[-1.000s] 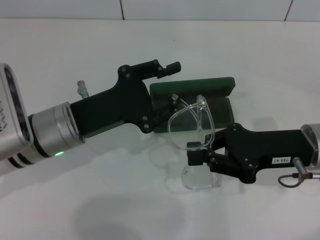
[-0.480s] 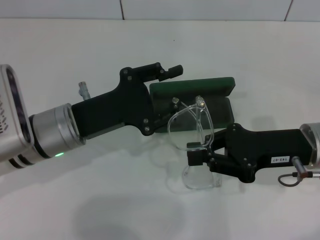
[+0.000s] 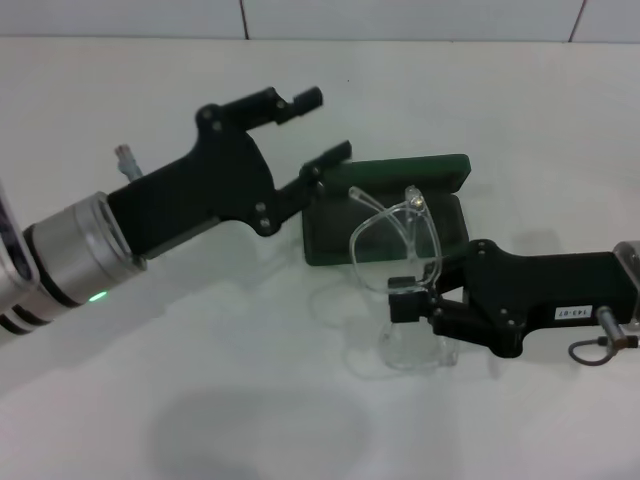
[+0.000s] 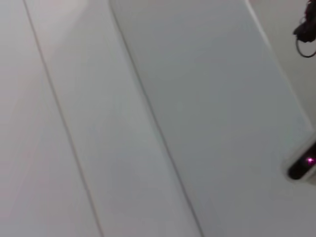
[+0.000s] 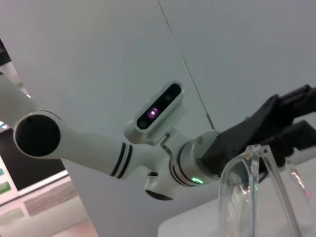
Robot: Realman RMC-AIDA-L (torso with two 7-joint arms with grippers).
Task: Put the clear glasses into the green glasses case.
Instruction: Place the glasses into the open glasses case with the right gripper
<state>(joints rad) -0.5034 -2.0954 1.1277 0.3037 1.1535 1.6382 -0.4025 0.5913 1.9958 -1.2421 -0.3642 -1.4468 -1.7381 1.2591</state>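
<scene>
Carrying the clear glasses (image 3: 395, 235) toward the open green glasses case (image 3: 385, 215), not in yet.

Right claw (image 3: 408, 298), lower right of centre in the head view, is clamped on the glasses, which stand upright just in front of the case at frame centre on the white tabletop (image 3: 200, 400). Left claw (image 3: 315, 125), upper left of the case, has its fingers spread and holds nothing. Next move probably means tipping the glasses flat and lowering them over the dark lining, since they look about as long as the case.
</scene>
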